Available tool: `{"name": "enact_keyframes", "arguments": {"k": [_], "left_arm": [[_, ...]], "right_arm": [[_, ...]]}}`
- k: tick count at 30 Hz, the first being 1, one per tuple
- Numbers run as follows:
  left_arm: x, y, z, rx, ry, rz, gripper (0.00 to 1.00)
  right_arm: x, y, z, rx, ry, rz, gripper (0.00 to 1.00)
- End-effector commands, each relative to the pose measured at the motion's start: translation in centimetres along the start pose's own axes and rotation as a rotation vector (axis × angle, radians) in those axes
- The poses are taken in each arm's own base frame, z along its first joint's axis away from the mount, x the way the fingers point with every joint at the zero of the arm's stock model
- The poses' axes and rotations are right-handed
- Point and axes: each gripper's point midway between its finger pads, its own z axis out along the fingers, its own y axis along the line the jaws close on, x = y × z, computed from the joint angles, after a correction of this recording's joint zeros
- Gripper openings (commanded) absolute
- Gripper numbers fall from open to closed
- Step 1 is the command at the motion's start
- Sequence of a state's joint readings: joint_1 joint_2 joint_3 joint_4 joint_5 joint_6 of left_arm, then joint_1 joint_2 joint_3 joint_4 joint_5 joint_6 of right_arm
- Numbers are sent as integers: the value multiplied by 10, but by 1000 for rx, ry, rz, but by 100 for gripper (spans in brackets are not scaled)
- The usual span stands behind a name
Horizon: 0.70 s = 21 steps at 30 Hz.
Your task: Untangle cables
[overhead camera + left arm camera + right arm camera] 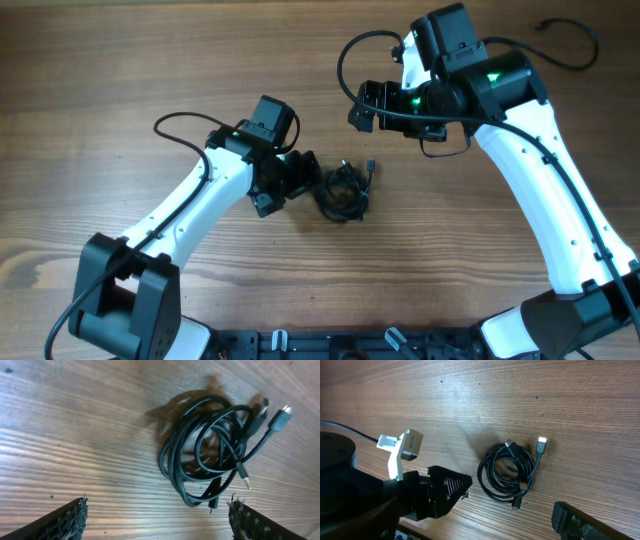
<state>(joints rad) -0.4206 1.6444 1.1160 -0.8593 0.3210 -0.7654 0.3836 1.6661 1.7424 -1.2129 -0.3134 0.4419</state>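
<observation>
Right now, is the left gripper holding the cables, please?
No; the cables lie untouched on the table beyond the open left gripper.

Free table [430, 225] right of cables [345, 190]

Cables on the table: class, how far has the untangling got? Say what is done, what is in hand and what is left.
Done: nothing yet; the cables lie in one coiled bundle with plugs sticking out. In hand: the left gripper is open right beside the bundle, its fingers not touching it; the right gripper is open and apart from it. Left: grasping and separating every cord.
</observation>
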Motion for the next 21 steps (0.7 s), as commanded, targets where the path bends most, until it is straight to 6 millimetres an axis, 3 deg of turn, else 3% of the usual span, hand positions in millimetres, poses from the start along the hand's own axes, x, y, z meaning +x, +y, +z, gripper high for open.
{"name": "enact_keyframes", "arguments": {"k": [1, 5, 7, 11, 21], "left_arm": [[5, 3, 3, -7, 27, -13, 92], [1, -2, 3, 11, 10, -5, 93], [0, -3, 3, 16, 6, -3, 87], [4, 1, 15, -9, 43, -10, 82], [6, -6, 21, 1, 46, 13, 80]], "right_arm": [[0, 0, 1, 7, -4, 1, 100], [-23, 13, -1, -53, -94, 55, 100], [-15, 9, 0, -39, -58, 172, 100], [-16, 7, 0, -29, -64, 191, 100], [-16, 7, 0, -30, -66, 191, 100]]}}
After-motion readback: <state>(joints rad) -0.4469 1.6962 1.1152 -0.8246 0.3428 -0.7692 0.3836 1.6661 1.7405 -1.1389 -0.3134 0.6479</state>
